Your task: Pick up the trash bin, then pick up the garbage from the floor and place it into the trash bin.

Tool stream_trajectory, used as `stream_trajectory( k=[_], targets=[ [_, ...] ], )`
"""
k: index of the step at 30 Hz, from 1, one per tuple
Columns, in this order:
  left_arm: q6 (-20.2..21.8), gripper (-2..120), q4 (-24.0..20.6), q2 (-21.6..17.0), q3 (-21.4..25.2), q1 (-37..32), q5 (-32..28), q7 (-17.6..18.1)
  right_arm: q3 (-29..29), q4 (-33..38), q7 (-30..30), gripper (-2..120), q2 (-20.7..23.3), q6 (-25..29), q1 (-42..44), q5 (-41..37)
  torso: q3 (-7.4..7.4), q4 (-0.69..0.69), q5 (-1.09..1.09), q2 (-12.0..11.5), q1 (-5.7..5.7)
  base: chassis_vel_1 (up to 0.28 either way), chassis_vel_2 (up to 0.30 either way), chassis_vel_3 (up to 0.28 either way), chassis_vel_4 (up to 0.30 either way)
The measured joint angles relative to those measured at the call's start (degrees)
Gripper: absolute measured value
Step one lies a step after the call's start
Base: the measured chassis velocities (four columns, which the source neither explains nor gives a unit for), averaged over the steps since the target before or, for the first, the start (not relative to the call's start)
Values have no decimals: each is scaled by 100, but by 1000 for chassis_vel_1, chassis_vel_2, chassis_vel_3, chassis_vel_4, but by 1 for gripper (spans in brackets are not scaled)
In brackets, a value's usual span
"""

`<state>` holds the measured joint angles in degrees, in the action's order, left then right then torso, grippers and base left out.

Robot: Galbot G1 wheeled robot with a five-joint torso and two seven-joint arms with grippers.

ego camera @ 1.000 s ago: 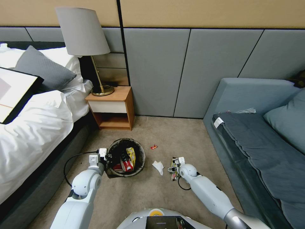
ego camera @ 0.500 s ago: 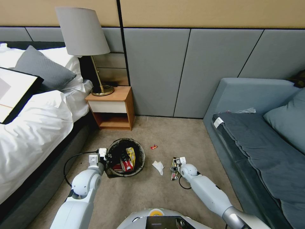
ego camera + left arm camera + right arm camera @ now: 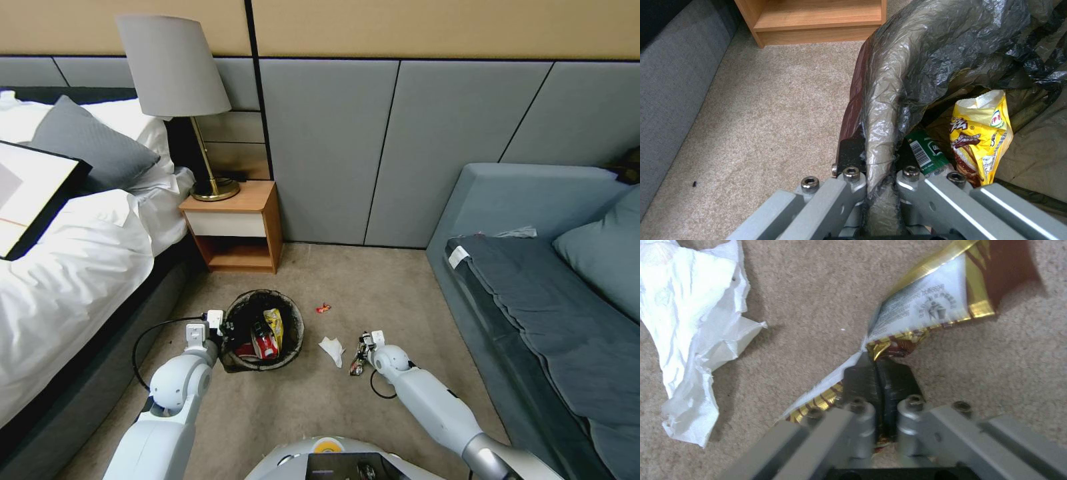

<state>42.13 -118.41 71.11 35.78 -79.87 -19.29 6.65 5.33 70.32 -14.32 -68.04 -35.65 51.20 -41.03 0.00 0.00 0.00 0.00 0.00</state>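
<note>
1. The trash bin (image 3: 263,331) sits on the carpet (image 3: 373,287) at about 11 o'clock from my base, its black liner (image 3: 907,60) folded over the rim.
2. My left claw (image 3: 223,328) is clamped on that rim at the bin's 9 o'clock side, one finger on each side of the wall.
3. Inside lie a yellow snack bag (image 3: 980,133), a green-labelled bottle (image 3: 927,151) and a red carton (image 3: 265,345).
4. My right claw (image 3: 360,350) is closed on a gold-and-brown wrapper (image 3: 942,303), low over the carpet at 1 o'clock.
5. A white tissue (image 3: 332,350) lies between bin and wrapper, just beside my right claw.
6. A tiny red wrapper (image 3: 323,308) lies at 12 o'clock.
7. Around: nightstand (image 3: 233,227) behind the bin, bed (image 3: 60,267) at 9 o'clock, sofa (image 3: 533,280) at 3 o'clock.
</note>
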Motion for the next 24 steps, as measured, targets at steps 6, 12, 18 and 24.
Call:
stream_trajectory(
  k=[6, 12, 18, 24],
  targets=[
    [0, 0, 16, 26, -1, 23, 14, 5, -77, 119, -4, 0, 79, 18, 47, 2, 0, 0, 0, 0, 0, 0, 0, 0, 0],
    [0, 0, 51, 8, 6, 47, 15, 9, -295, 594, -50, 0, 385, 24, 115, -119, 0, -1, 3, 0, 0, 0, 0, 0, 0],
    [0, 0, 76, 12, 5, 77, 22, 15, -837, 1671, -288, 0, 1005, -3, 318, -443, 0, -2, 2, 0, 0, 0, 0, 0, 0],
    [0, 0, 78, 14, -5, 78, 25, 17, -1334, 2663, -428, 0, 1341, -22, 616, -656, 0, -1, 2, 0, 0, 0, 0, 0, 0]
  ],
)
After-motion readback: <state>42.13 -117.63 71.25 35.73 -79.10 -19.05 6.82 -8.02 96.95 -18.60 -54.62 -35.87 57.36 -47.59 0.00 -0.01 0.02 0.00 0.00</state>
